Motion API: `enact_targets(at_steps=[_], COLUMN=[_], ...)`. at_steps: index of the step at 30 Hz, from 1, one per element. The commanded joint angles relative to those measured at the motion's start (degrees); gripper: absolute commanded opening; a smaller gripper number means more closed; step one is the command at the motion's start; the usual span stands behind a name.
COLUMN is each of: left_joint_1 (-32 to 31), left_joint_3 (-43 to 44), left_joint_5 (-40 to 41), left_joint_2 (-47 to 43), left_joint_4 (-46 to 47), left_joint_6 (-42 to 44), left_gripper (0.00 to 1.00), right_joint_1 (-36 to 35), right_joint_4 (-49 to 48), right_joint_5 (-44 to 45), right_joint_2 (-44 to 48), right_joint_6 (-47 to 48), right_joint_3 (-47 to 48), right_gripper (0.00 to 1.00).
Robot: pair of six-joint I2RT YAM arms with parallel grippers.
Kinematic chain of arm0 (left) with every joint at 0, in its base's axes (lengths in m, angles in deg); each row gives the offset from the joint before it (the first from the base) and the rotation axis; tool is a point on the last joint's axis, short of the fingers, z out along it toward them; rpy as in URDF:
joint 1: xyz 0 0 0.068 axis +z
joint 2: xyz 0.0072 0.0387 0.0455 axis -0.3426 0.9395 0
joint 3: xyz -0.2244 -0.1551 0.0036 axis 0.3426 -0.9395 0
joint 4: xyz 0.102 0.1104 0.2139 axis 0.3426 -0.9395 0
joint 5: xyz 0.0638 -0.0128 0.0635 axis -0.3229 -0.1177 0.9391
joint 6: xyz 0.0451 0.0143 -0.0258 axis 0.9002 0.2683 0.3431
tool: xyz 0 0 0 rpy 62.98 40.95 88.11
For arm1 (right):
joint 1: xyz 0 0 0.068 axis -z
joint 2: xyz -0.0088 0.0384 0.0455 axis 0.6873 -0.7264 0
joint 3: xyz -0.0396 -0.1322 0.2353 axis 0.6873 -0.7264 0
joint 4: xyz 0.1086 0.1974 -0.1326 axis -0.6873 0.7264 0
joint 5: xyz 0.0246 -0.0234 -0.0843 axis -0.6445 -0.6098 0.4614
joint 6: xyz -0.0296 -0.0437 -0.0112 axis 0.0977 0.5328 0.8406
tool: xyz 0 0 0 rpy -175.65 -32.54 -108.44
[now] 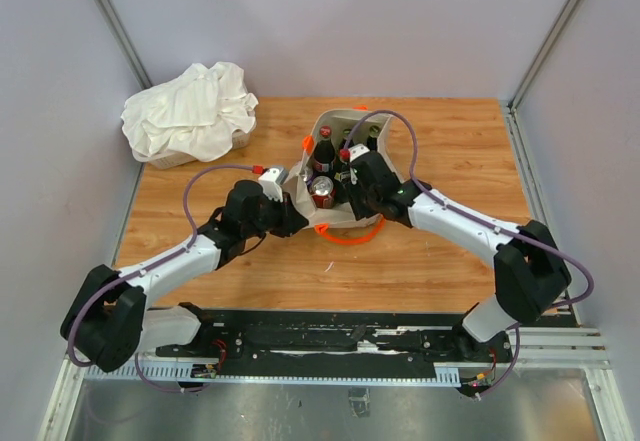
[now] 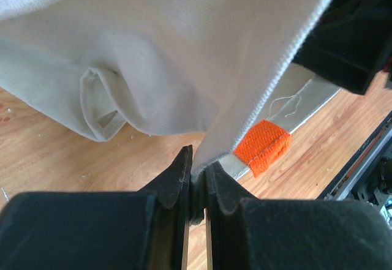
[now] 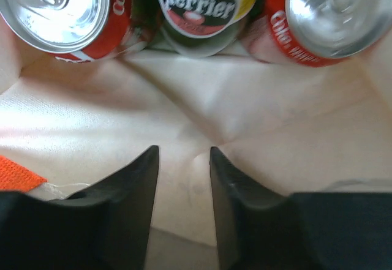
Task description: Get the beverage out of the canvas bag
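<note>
- While my left gripper (image 2: 197, 160) is pressed together on the hem of the canvas bag (image 2: 184, 49) (only a thin fold of cloth sits between the pads), the bag's wall hangs taut above it. A stitched end of the orange handle (image 2: 263, 147) is just beside the pinch.
- My right gripper (image 3: 184, 153) is spread, with nothing between its fingers, and sits inside the bag over pale cloth.
- Ahead of those fingers, in a row: a red can (image 3: 58, 10), a green Perrier bottle (image 3: 196, 7) and the other red can (image 3: 334, 13). The bottle is in line with the gap, and I touch none of them.
- Seen from above, the bag stands near the middle of the table's (image 1: 450, 251) far edge, mouth open.
- Cloth walls are close on both sides of my right fingers. Bare wood runs from the bag to the right and near edges.
- A white cloth heap (image 1: 190, 111) fills the far-left corner, well apart from both arms.
</note>
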Motion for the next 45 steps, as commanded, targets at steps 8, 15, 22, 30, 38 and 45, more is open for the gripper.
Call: enact_targets(at_steps=[8,15,22,30,38,45], left_joint_1=[0.68,0.68,0.69,0.68,0.63,0.68], left_joint_3=[-1.71,0.31,1.92,3.17,3.7,4.11], left_joint_5=[5.94,5.89,6.09,6.54,7.08,7.26], left_joint_2=[4.13,4.56,3.93,4.02,4.15,3.99], left_joint_4=[-9.93,-11.38,-12.91,-13.66,-13.98,-14.1], left_joint_6=[2.96,4.15,4.87,5.44,5.84,5.84], left_gripper=[0.02,0.04,0.06,0.07,0.07,0.07], right_joint_1=[4.49,5.7,6.89,7.83,7.93,7.88], right_joint_4=[-7.73,-17.18,-21.22,-24.07,-24.1,-21.23], right_joint_5=[9.05,5.73,2.11,0.41,-1.11,-2.36], right_joint_2=[6.91,3.1,-1.47,-5.54,-8.8,-9.7], right_joint_6=[2.89,2.5,1.82,1.14,0.39,-0.91], right_joint_3=[4.08,4.65,6.15,8.0,9.94,9.86], right_gripper=[0.71,0.7,0.69,0.64,0.53,0.14])
